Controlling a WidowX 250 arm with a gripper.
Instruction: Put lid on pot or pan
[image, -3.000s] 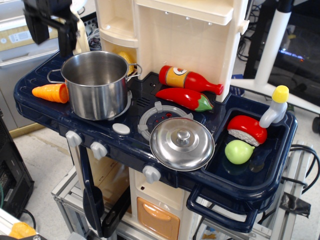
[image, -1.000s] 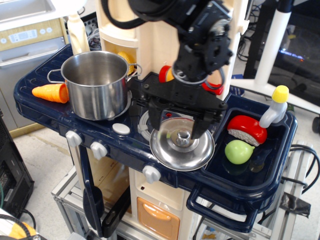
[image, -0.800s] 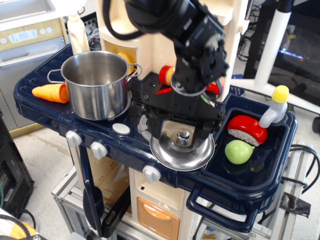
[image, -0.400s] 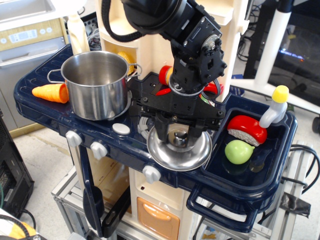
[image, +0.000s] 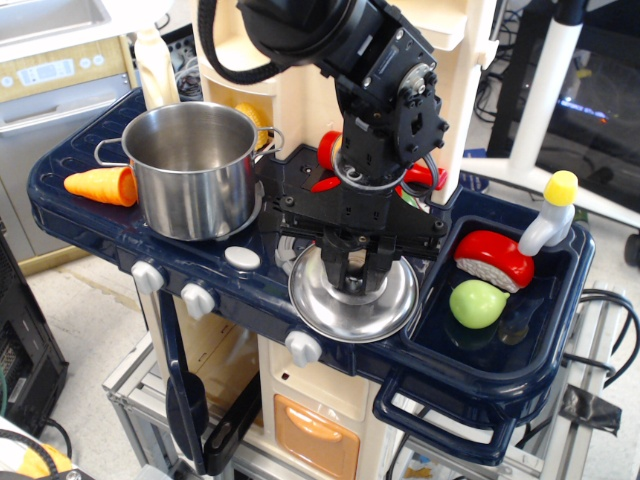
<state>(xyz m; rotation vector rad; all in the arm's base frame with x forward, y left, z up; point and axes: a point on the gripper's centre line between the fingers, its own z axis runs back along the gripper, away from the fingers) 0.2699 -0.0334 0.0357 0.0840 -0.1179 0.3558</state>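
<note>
The shiny steel lid (image: 352, 308) lies at the front of the toy stove, over the right burner. My gripper (image: 353, 272) stands straight above its centre with its black fingers (image: 334, 268) closed in around the knob, which they hide. The open steel pot (image: 190, 168) with wire loop handles stands on the left burner, well to the left of the gripper.
An orange toy carrot (image: 100, 186) lies left of the pot. A red ketchup bottle (image: 327, 150) and a red pepper sit behind my arm. The blue sink (image: 520, 340) on the right holds a green fruit (image: 478, 303) and a red-white toy (image: 494, 258), and has a yellow-topped toy tap.
My arm came in from the upper left and lowered over the lid. The fingers closed on the knob, and the lid has shifted slightly to the left.
</note>
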